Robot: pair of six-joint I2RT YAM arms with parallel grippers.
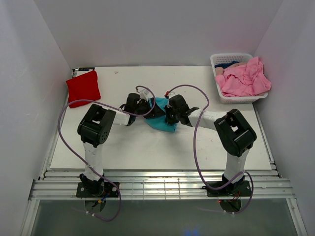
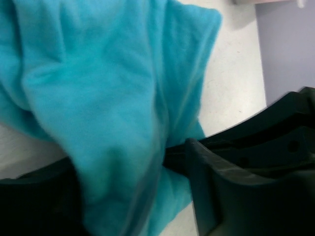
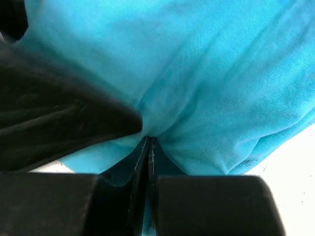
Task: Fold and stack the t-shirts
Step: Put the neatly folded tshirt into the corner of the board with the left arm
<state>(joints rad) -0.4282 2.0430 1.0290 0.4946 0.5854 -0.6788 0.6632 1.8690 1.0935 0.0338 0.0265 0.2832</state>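
The left gripper [image 1: 145, 109] was closing on and the right gripper [image 1: 169, 114] clamped the bunched teal t-shirt [image 1: 161, 122] mid-table, from 9 and 3 o'clock; bare table [image 1: 147, 152] spread toward 6; the red t-shirt [image 1: 82, 87] lay at 10.

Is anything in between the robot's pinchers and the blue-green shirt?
No, nothing visible. The left gripper is closing and the right gripper is shut on the teal t-shirt in the middle of the table, with its cloth right between their fingers.

The table [image 1: 147, 152] is viewed from above and behind; the teal t-shirt [image 1: 160, 124] at mid-frame is shown close by both wrist views.
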